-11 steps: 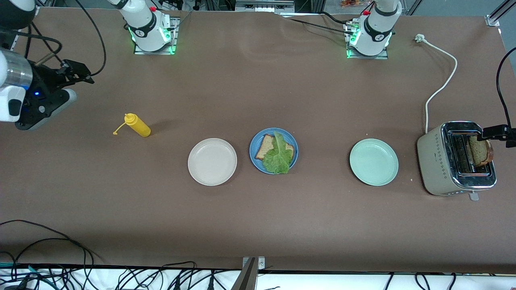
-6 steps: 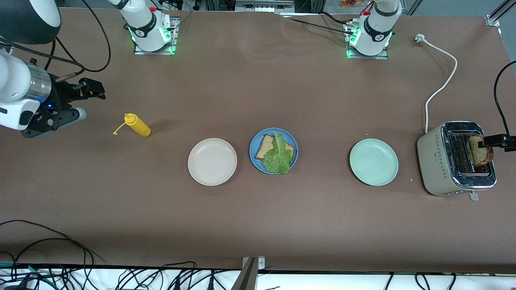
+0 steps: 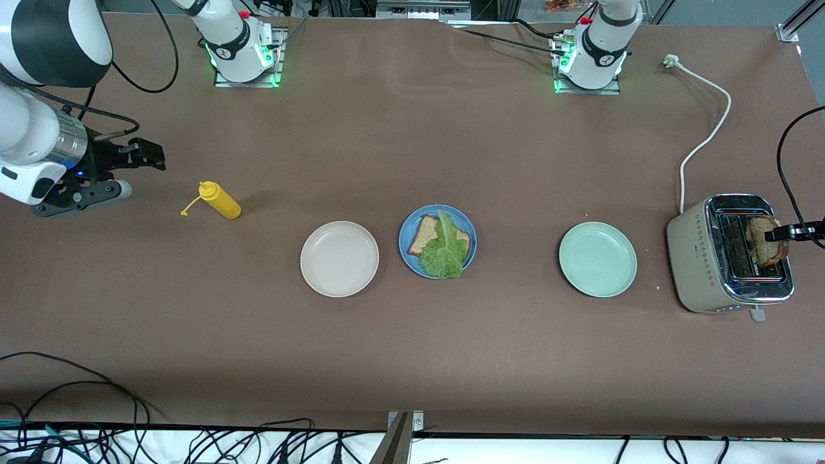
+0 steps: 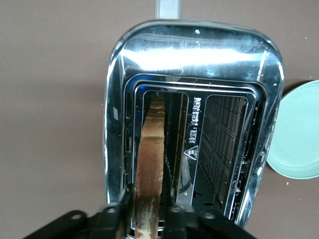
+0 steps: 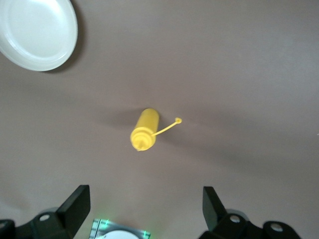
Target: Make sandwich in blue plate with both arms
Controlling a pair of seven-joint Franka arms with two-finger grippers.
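The blue plate [image 3: 469, 254] lies mid-table with a brown bread slice [image 3: 425, 235] on it and a green lettuce leaf [image 3: 443, 251] over that slice. A second bread slice [image 3: 766, 241] [image 4: 150, 159] stands upright in a slot of the toaster [image 3: 699, 258] [image 4: 199, 55]. My left gripper [image 3: 776, 233] [image 4: 149, 196] is over that slot, closing on the slice's upper edge, with a finger on either side. At the right arm's end of the table my right gripper [image 3: 147, 154] [image 5: 147, 199] hangs open and holds nothing.
A yellow squeeze bottle [image 3: 221, 201] [image 5: 144, 130] lies on the table close to the right gripper. A cream-white plate [image 3: 339, 259] [image 5: 35, 30] and a mint-green plate [image 3: 597, 259] [image 4: 299, 134] flank the blue plate. The toaster's white cord [image 3: 706, 129] trails toward the left arm's base.
The left gripper's fingers are closing around the bread slice in the toaster. The right arm has swung farther in over the table, toward the yellow bottle, still open.
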